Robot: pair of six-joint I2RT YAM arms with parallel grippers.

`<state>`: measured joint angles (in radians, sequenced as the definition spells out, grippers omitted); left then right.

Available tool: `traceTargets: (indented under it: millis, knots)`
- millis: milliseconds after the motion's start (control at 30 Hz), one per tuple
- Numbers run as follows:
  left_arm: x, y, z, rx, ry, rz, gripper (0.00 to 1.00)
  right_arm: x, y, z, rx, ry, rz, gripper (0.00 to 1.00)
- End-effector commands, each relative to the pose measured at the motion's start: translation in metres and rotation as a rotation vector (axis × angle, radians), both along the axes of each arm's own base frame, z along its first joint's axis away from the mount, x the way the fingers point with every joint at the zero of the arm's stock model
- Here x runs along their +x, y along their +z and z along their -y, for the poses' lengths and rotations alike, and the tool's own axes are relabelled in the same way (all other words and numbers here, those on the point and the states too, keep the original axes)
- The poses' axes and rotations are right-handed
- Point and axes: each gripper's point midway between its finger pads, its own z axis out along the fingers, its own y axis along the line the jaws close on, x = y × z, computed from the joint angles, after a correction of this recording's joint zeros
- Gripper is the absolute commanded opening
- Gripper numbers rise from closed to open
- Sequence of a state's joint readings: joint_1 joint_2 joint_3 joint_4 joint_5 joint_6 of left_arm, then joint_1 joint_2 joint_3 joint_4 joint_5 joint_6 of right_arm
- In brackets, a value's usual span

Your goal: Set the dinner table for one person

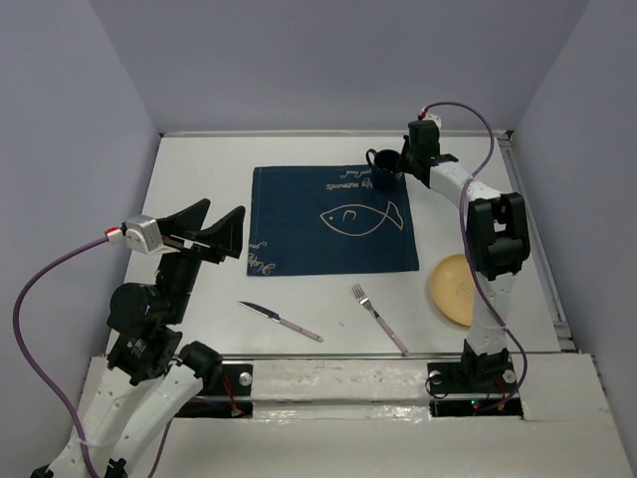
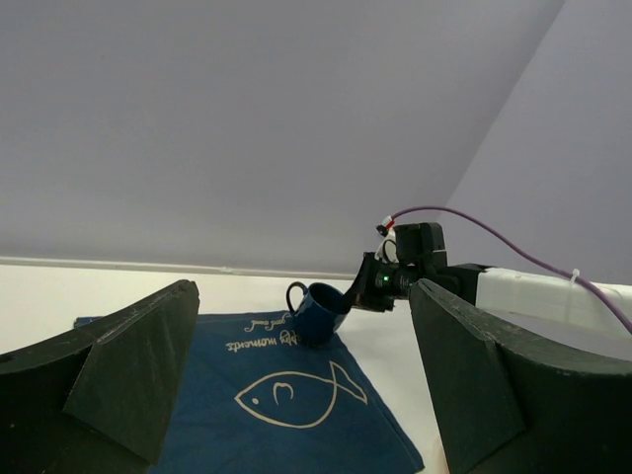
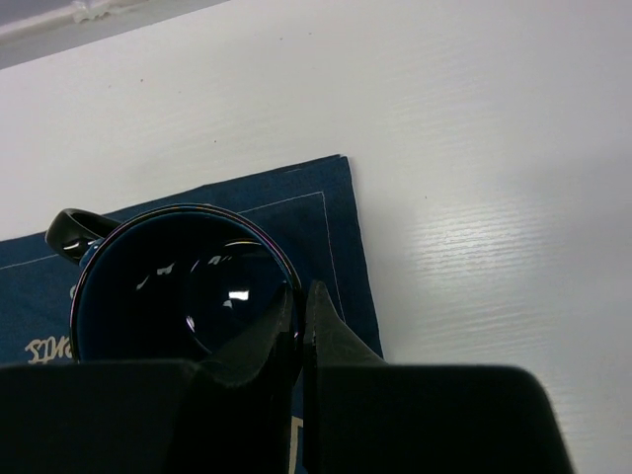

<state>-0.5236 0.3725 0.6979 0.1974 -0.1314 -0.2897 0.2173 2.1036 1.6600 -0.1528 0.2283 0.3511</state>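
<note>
Over the mat's (image 1: pixel 333 224) far right corner on the table (image 1: pixel 199 179), the mug (image 1: pixel 382 171) is pinched at its rim by the right gripper (image 1: pixel 396 169); the left gripper (image 1: pixel 225 209) is spread wide.

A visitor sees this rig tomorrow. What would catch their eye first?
The navy placemat with a white fish outline, at the centre. At its far right corner the right gripper pinches the rim of a blue mug. A yellow plate lies near-right, partly behind the right arm.
</note>
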Motion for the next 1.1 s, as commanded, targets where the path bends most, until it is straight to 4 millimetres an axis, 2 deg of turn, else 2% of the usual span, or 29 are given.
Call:
traceTargets:
  millis: [0,67,133,233,333,433,467,533,567,600,700,733,767,800,833,867,900,933,967,1067]
  knots:
    - [-0.002,0.011,0.002,-0.012,-0.015,0.044,0.99,0.025,0.047,-0.005,0.019,0.012,0.139,0.00]
    - [-0.003,0.011,0.002,-0.012,-0.015,0.045,0.99,0.025,0.044,-0.006,0.022,0.016,0.133,0.02]
    - [-0.003,0.012,0.002,-0.013,-0.015,0.047,0.99,0.025,0.043,-0.008,0.026,0.021,0.131,0.14]
    - [-0.003,0.012,0.002,-0.013,-0.016,0.047,0.99,0.024,0.045,-0.010,0.039,0.030,0.132,0.24]
    - [-0.004,0.012,0.001,-0.016,-0.016,0.049,0.99,0.022,0.049,-0.010,0.037,0.033,0.132,0.30]
    - [-0.005,0.013,0.001,-0.018,-0.016,0.053,0.99,0.017,0.056,-0.009,0.035,0.034,0.128,0.36]
    - [-0.006,0.014,0.001,-0.018,-0.019,0.054,0.99,0.015,0.062,-0.008,0.036,0.034,0.135,0.41]
    - [-0.007,0.015,0.002,-0.022,-0.029,0.057,0.99,0.007,0.080,-0.006,0.038,0.036,0.158,0.42]
    - [-0.008,0.015,0.003,-0.025,-0.033,0.059,0.99,-0.005,0.091,-0.004,0.046,0.029,0.164,0.44]
    - [-0.009,0.016,0.003,-0.027,-0.037,0.062,0.99,-0.020,0.075,-0.001,0.046,0.024,0.123,0.45]
    - [-0.013,0.019,0.003,-0.032,-0.045,0.073,0.99,-0.059,0.063,0.005,0.095,-0.009,0.077,0.45]
    - [-0.014,0.019,0.003,-0.033,-0.047,0.076,0.99,-0.077,0.078,0.006,0.125,-0.008,0.101,0.45]
    - [-0.015,0.019,0.004,-0.033,-0.054,0.076,0.99,-0.106,0.040,0.006,0.159,-0.016,0.013,0.45]
    - [-0.014,0.018,0.005,-0.036,-0.054,0.071,0.99,-0.122,0.031,0.006,0.179,-0.016,-0.004,0.45]
    - [-0.015,0.019,0.005,-0.033,-0.056,0.073,0.99,-0.137,0.046,0.007,0.210,-0.012,0.044,0.45]
    - [-0.016,0.019,0.007,-0.034,-0.065,0.075,0.99,-0.166,0.013,0.011,0.220,-0.029,-0.026,0.44]
    - [-0.017,0.019,0.008,-0.032,-0.070,0.075,0.99,-0.179,0.007,0.013,0.227,-0.034,-0.034,0.44]
    - [-0.019,0.019,0.011,-0.034,-0.086,0.074,0.99,-0.194,0.015,0.017,0.235,-0.034,-0.015,0.44]
    - [-0.021,0.019,0.012,-0.034,-0.096,0.077,0.99,-0.214,-0.005,0.021,0.229,-0.050,-0.065,0.44]
    - [-0.024,0.021,0.013,-0.039,-0.104,0.083,0.99,-0.247,-0.018,0.026,0.230,-0.054,-0.134,0.45]
